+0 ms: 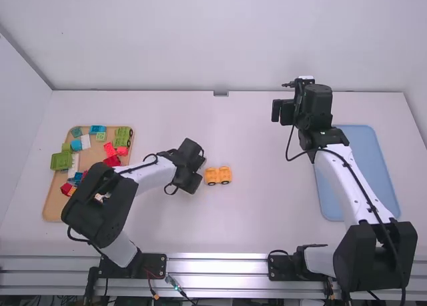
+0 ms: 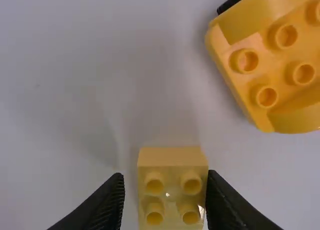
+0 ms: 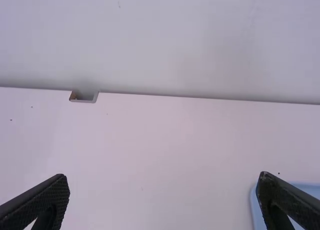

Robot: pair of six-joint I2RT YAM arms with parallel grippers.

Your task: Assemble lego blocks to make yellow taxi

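In the high view my left gripper (image 1: 191,165) is low over the table, just left of the yellow wheeled car base (image 1: 218,175). The left wrist view has this gripper (image 2: 165,177) open around a small yellow four-stud brick (image 2: 172,185); one finger is against or very close to the brick's side, and a gap shows on the other side. The car base (image 2: 287,62), with round studs and raised ends, lies beside the brick without touching it. My right gripper (image 1: 313,106) is over the right part of the table; in its wrist view the gripper (image 3: 165,187) stands wide open, holding nothing.
A wooden tray (image 1: 52,205) of mixed coloured blocks, several green, red, blue and white, stands at the left, partly behind the left arm. A blue tray (image 1: 377,166) lies at the right, beside the right arm. A wall rises behind the table's far edge.
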